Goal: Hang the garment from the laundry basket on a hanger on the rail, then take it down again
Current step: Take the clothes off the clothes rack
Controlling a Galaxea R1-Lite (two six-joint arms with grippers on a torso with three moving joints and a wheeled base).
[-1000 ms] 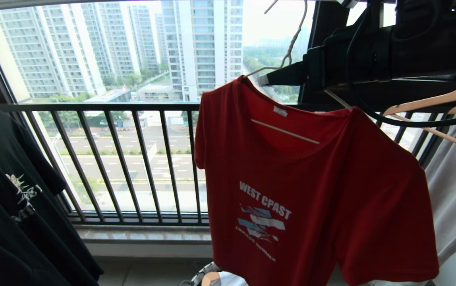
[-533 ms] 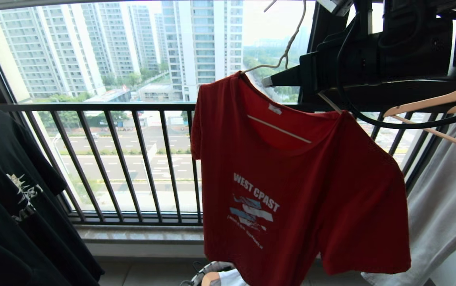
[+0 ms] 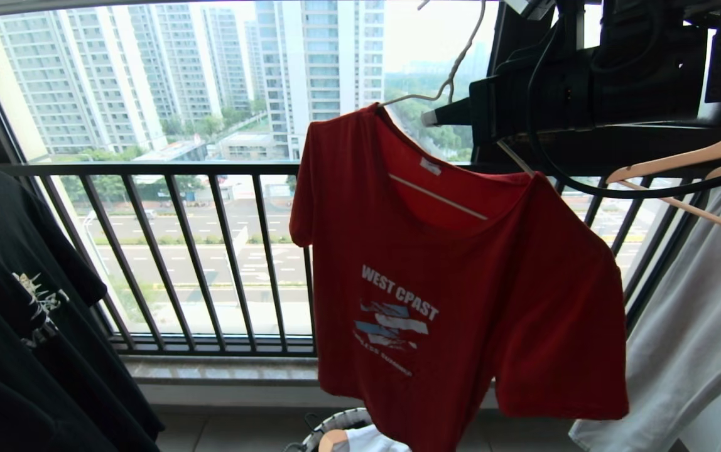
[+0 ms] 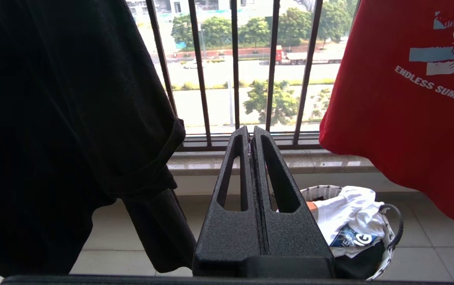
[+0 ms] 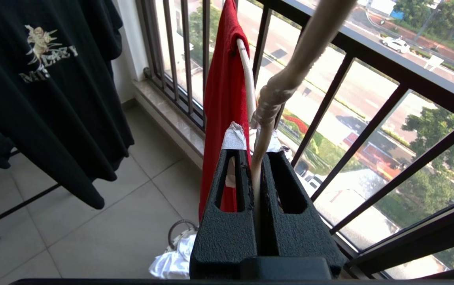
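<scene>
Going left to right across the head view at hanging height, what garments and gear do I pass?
Black printed T-shirt → red WEST COAST T-shirt on the white wire hanger → right end effector, shut on the hanger's neck → wooden hangers → pale grey garment.

Your head camera faced the window railing at chest height to the red T-shirt. Each wrist camera looked along its own fingers; both also caught that shirt and, below the fingertips, the basket.
</scene>
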